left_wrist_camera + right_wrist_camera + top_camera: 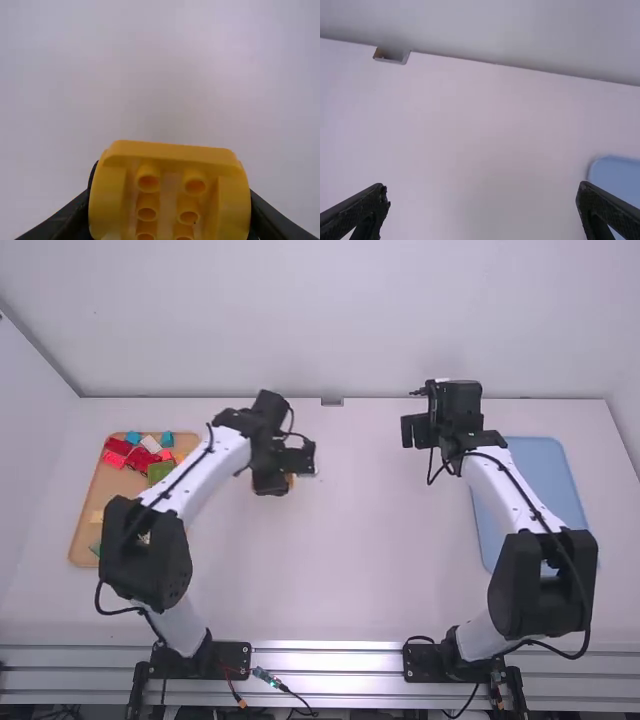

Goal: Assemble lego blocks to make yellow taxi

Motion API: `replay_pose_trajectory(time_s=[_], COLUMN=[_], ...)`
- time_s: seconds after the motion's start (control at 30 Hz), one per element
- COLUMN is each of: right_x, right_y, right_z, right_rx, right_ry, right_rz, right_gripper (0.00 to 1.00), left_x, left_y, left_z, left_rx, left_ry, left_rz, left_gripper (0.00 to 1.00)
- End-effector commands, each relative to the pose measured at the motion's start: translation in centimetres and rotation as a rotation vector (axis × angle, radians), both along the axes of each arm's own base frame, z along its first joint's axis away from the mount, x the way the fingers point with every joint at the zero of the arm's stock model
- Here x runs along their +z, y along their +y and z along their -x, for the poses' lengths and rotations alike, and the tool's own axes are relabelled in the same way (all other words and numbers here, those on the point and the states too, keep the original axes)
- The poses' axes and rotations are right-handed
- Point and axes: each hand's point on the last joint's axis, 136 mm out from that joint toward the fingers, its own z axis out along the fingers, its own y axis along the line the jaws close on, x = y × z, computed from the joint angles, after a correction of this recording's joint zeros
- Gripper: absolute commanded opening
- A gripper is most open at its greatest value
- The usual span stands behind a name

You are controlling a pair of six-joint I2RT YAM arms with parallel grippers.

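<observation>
Left hand (286,476) grips yellow block (170,154); partly cut off

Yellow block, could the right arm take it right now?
Doubtful: the left end effector has the yellow block between its fingers, well away from the open right end effector.

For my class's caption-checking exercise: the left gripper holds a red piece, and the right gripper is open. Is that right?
Not the colour: the left wrist view shows the left gripper holding a yellow piece, not a red one. The right gripper is indeed open.
</observation>
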Motion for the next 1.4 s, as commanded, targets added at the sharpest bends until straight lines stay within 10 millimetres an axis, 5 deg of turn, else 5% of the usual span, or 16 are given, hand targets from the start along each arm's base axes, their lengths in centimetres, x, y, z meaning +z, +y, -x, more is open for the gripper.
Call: replay_pose_trajectory(time_s=[0.0, 0.23, 0.53, 0.83, 1.1, 1.17, 1.23, 1.27, 1.37], right_x=[0.8, 0.8, 0.7, 0.5, 0.5, 0.5, 0.5, 0.5, 0.6], right_y=[-0.5, -1.9, -2.6, -2.6, -2.6, -2.6, -2.6, -2.6, -2.6], right_z=[-0.5, -0.6, -0.5, -0.4, -0.4, -0.4, -0.4, -0.4, -0.5], right_rx=[-0.010, -0.039, -0.057, -0.058, -0.057, -0.057, -0.058, -0.057, -0.058], right_ry=[-0.016, -0.012, -0.007, 0.002, -0.001, 0.000, 0.000, 0.000, -0.004], right_rz=[-0.003, -0.002, -0.005, -0.004, -0.004, -0.005, -0.004, -0.004, -0.005], right_gripper=[0.99, 0.99, 0.99, 0.99, 0.99, 0.99, 0.99, 0.99, 0.99], left_x=[-2.2, -5.9, -9.9, -10.7, -13.4, -13.4, -13.4, -13.4, -13.1], left_y=[-2.3, -6.5, -8.9, -9.0, -7.9, -8.0, -8.0, -7.8, -7.9], left_z=[1.5, 4.1, 7.4, 6.6, 6.7, 6.7, 6.6, 6.4, 6.4], left_rx=[-0.042, -0.078, -0.062, -0.039, -0.022, -0.023, -0.021, -0.017, -0.054], left_ry=[0.046, 0.075, 0.172, 0.145, 0.168, 0.169, 0.166, 0.164, 0.166], left_rz=[-0.009, -0.018, -0.081, -0.095, -0.182, -0.181, -0.178, -0.178, -0.184], left_gripper=[0.02, 0.02, 0.02, 0.06, 0.06, 0.14, 0.55, 0.99, 0.99])
